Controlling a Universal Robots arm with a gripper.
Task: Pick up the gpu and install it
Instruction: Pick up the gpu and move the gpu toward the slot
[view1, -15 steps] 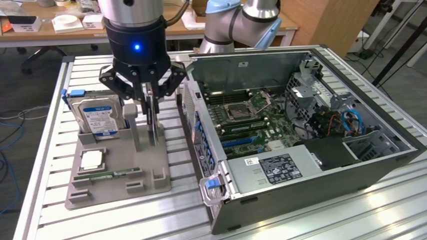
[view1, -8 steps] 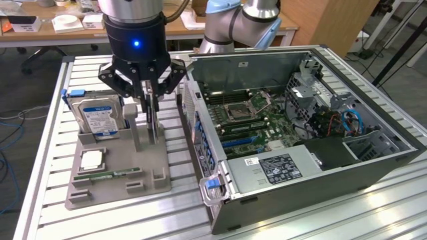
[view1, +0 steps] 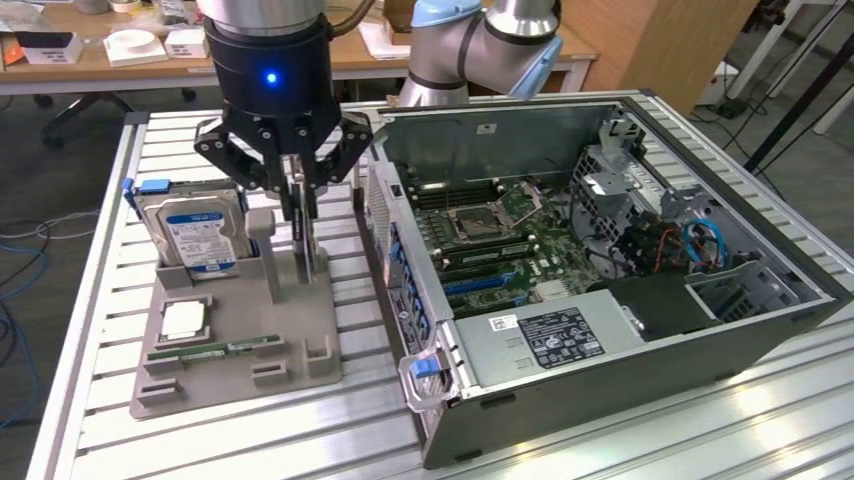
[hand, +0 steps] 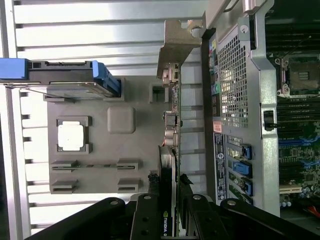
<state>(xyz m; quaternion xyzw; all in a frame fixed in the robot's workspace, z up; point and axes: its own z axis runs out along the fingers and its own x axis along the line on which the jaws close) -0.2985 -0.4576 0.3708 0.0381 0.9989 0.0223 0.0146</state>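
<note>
**Desk:** Where is your black gripper (view1: 302, 205)?

**Floor:** Over the flat grey plastic holder (view1: 227, 372), beside the open black computer case (view1: 747, 330). Your jaws clench the gpu (view1: 306, 250), a thin dark card with a silvery metal bracket, standing on edge.

**Desk:** Lifted?

**Floor:** It seems seated in its slot, though that contact is hard to see.

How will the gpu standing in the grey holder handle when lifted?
Probably stiff: the gpu is a thin flat board with a metal bracket. Standing on edge in the holder, it could bind if lifted crooked. The bracket end reaches past the tool, so it may droop that way.
</note>
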